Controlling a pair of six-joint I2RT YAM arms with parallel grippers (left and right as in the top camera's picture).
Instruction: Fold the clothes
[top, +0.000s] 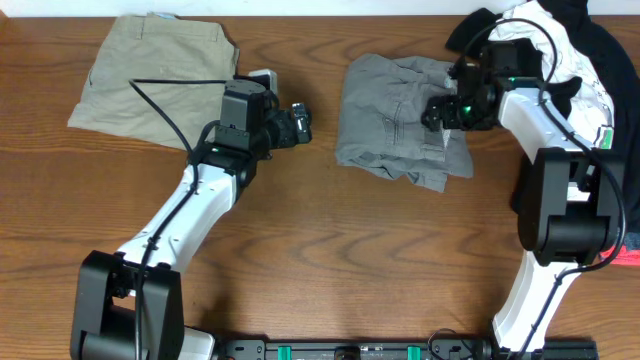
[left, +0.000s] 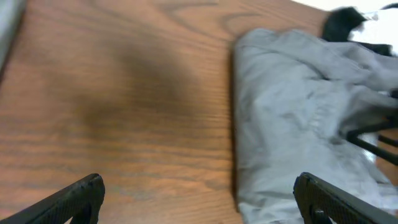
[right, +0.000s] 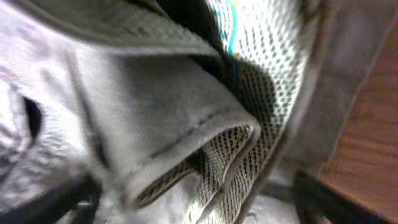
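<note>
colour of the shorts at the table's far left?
Plain beige. The khaki shorts show best in the overhead view.

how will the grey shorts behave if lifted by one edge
Probably floppy: the grey shorts lie crumpled in soft folds, so they should drape and sag. Likely light, being thin woven cloth with mesh lining. Pushed, they would probably bunch rather than slide.
</note>
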